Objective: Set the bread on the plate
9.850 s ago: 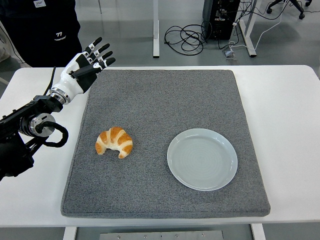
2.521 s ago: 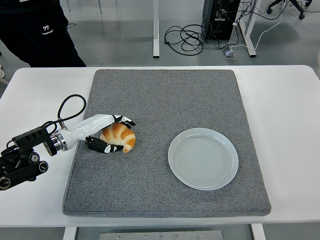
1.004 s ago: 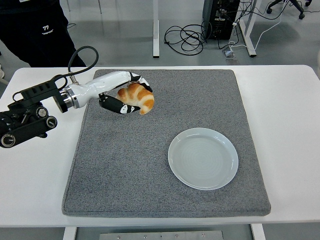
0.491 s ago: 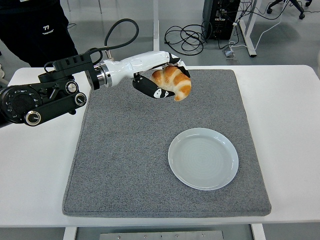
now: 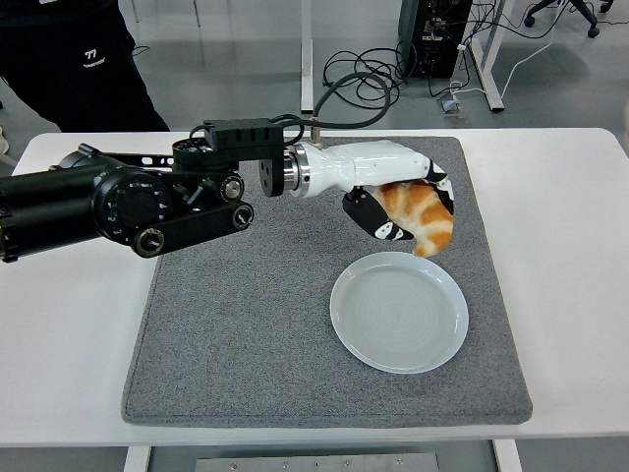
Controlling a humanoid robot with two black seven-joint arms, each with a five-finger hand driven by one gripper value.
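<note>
A golden croissant [image 5: 421,216] hangs in the air, held in my left hand [image 5: 398,202], whose white-and-black fingers are curled around it. It sits just above the far edge of the pale blue-green plate [image 5: 398,334], which rests on the right part of the grey mat [image 5: 265,305]. My left arm [image 5: 128,202] stretches in from the left edge across the mat. The right arm does not show.
The grey mat covers most of the white table [image 5: 560,246]. A person in dark clothing [image 5: 79,59] stands beyond the table's far left corner. Cables [image 5: 359,69] lie on the floor behind the table.
My left hand has carried the croissant to the right and nearer, from over the mat's far middle to just above the plate's far edge. The arm reaches further in.
</note>
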